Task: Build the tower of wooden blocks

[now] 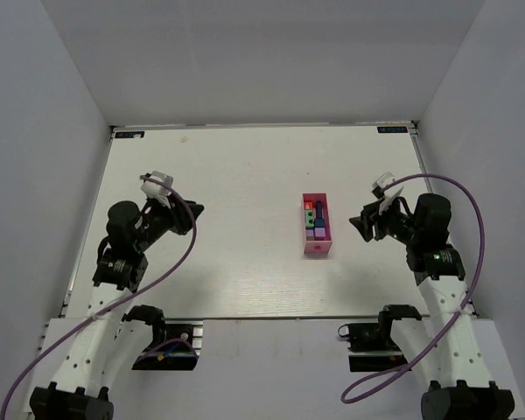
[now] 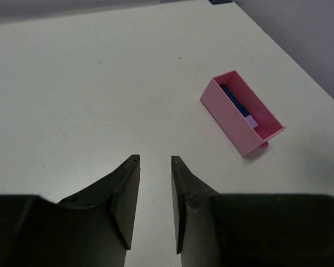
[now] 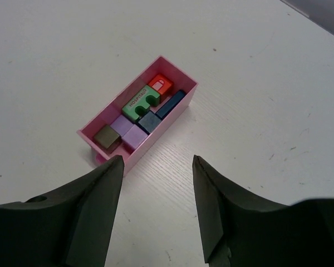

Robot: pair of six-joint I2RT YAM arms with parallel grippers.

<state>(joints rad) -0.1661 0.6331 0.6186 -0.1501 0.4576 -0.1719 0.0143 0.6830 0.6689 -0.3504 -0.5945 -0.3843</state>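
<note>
The wood blocks [image 1: 314, 220] lie packed inside a pink tray [image 1: 318, 249] at mid-table. In the right wrist view I see a red block [image 3: 160, 84], a green one [image 3: 139, 103], a dark blue one [image 3: 170, 103], lilac ones [image 3: 134, 135] and a dark olive one [image 3: 107, 136] in the tray [image 3: 137, 156]. My right gripper [image 3: 158, 158] hovers open just right of the tray [image 1: 357, 223], holding nothing. My left gripper [image 2: 156, 159] is far left of the tray [image 2: 228, 119], its jaws a narrow gap apart over bare table, empty [image 1: 197, 210].
The white table [image 1: 245, 175] is walled by grey panels on the left, back and right. Purple cables loop off both arms. Both arm bases sit at the near edge.
</note>
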